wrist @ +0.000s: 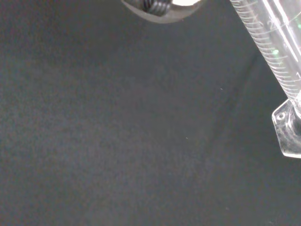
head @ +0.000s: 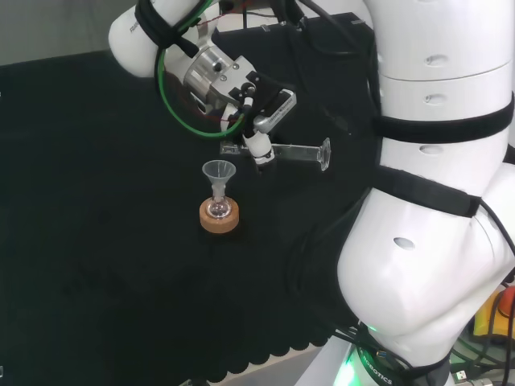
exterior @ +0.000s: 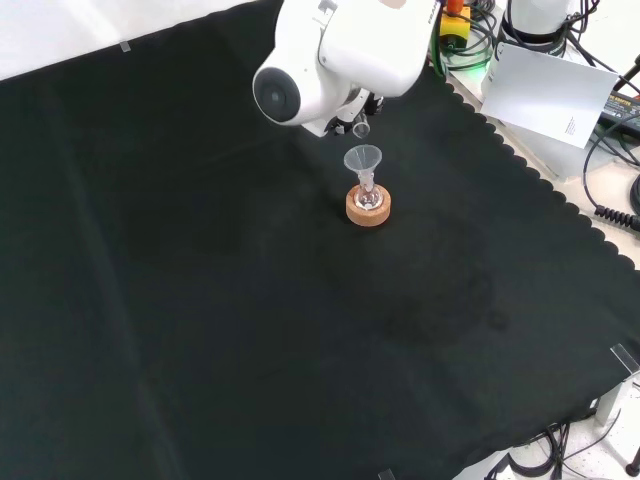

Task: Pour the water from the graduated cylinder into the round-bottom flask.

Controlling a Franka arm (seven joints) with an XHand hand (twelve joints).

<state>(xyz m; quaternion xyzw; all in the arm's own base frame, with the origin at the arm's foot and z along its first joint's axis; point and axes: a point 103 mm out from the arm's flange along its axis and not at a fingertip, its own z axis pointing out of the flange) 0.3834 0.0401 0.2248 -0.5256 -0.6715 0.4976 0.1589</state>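
- Head view, starting left: the black cloth (head: 96, 241) lies bare on that side.
- Next comes the cork ring (head: 219, 217) with the round-bottom flask (head: 217, 210) seated on it, and a clear funnel (head: 218, 171) standing upright in the flask's neck.
- What the flask holds I cannot tell; there is only a glint in the glass.
- Just above and to the right, the hand (head: 259, 129) hangs over the cloth with its fingers curled round the graduated cylinder (head: 294, 151).
- The cylinder lies about level, its flat foot (head: 323, 154) pointing right toward the white arm link (head: 438, 201) and its other end pointing left, close to the funnel's rim and a little above it.
- I cannot tell if any water is in the cylinder.
- Front view: the arm's white link with the grey cap (exterior: 330, 55) stands before the hand; below it a small clear round end of the cylinder (exterior: 361, 129) shows, just above the funnel (exterior: 363, 159).
- Under that, the flask (exterior: 368, 197) sits on its cork ring (exterior: 368, 209) mid-cloth.
- Wrist view: the cylinder's marked tube (wrist: 275, 47) runs slantwise to its clear foot (wrist: 288, 132) over dark cloth (wrist: 117, 141).
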